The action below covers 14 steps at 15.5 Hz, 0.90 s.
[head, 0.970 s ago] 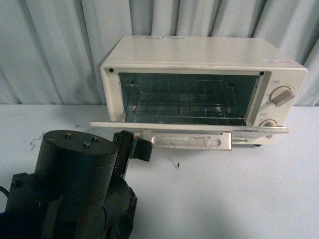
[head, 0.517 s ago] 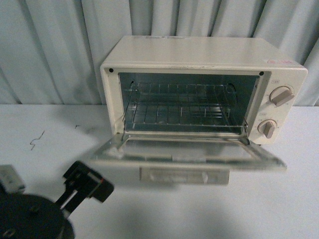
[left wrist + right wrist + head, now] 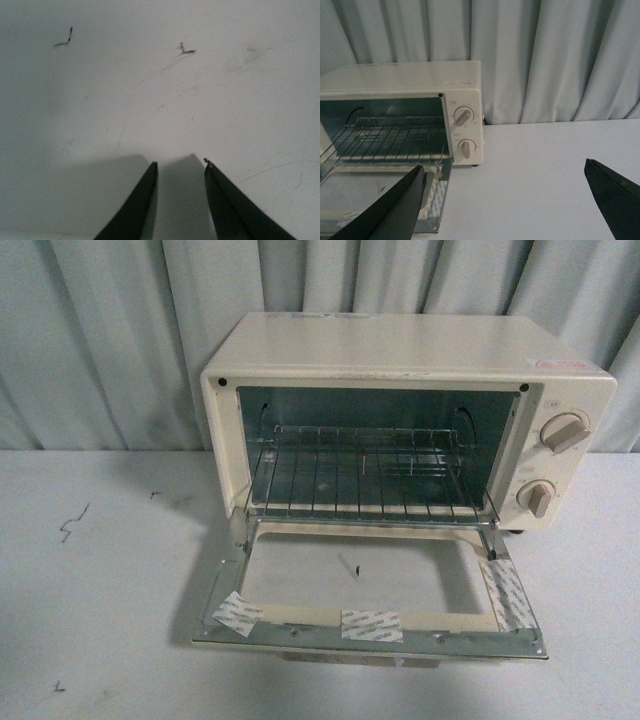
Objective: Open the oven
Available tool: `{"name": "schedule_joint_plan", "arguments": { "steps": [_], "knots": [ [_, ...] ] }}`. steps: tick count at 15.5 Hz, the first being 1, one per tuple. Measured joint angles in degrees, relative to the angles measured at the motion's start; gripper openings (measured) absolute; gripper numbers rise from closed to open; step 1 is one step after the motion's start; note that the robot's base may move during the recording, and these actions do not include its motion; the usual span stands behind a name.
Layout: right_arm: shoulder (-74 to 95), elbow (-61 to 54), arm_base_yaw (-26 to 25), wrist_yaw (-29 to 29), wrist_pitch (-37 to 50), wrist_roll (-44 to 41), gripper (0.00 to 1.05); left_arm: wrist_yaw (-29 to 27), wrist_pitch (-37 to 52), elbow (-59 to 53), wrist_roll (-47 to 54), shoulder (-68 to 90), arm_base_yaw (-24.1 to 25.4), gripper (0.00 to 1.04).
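The oven [image 3: 400, 370] sits on the table [image 3: 110, 620] in front of me, with the curtain [image 3: 110, 340] behind it. Its door [image 3: 370, 625] lies down flat in front. The rack [image 3: 360, 475] is inside. Two knobs [image 3: 565, 432] are on its right side.

Front view faces the oven [image 3: 400, 430] squarely; right wrist shares it obliquely; left wrist looks closely at tabletop [image 3: 160, 100].

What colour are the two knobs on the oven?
Beige, slightly darker than the cream oven body; the knobs show best in the front view.
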Motion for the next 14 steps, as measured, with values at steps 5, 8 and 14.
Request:
{"name": "schedule_joint_plan", "arguments": {
  "steps": [5,8,14],
  "knots": [
    [0.0,0.0,0.0,0.0,0.0,0.0,0.98,8.6,-2.0,-0.5,6.7,-33.6,7.5,0.02],
    [0.0,0.0,0.0,0.0,0.0,0.0,0.98,11.9,-15.4,-0.5,6.7,-64.0,10.6,0.02],
    [0.0,0.0,0.0,0.0,0.0,0.0,0.98,18.9,-50.5,-0.3,6.7,-100.2,17.3,0.02]
  ]
}}
